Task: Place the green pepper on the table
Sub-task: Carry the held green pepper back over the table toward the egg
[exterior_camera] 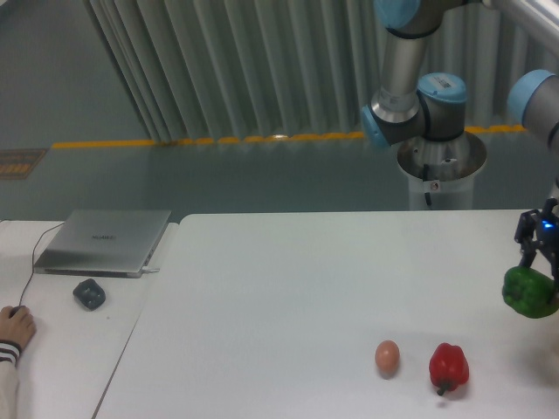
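The green pepper (531, 292) hangs at the right edge of the view, above the white table (288, 297). My gripper (539, 260) comes down from the upper right and is shut on the pepper's top. Part of the pepper and of the gripper is cut off by the frame edge. The pepper sits a little above and to the right of the red pepper.
A red bell pepper (449, 367) and a tan egg (387, 356) lie near the table's front right. On the narrower table to the left are a grey laptop (105, 240), a dark mouse (89, 293) and a person's hand (15, 327). The arm's base (440, 166) stands behind the table.
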Available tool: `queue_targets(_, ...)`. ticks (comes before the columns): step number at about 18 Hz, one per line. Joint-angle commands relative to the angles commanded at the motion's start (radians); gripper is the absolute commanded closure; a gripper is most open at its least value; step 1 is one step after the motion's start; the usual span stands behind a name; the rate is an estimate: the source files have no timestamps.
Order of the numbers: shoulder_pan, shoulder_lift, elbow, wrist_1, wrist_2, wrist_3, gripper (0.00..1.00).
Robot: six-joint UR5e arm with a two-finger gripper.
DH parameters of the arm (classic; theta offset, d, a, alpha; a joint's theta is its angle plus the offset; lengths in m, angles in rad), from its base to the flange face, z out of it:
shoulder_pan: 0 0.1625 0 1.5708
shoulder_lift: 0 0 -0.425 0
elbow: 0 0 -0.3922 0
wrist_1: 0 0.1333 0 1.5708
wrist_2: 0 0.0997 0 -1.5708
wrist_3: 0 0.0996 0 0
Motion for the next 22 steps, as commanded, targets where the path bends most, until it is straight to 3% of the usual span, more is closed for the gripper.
queue_targets(7, -0.054, 0.022, -0.081, 0.006, 0.014, -0.034, 0.44)
queue_targets(16, -0.141, 0.015, -0.114, 0.012, 0.075, -0.103, 0.44)
queue_targets(22, -0.216, 0.011, -0.169, 0.133, 0.121, -0.201, 0.44)
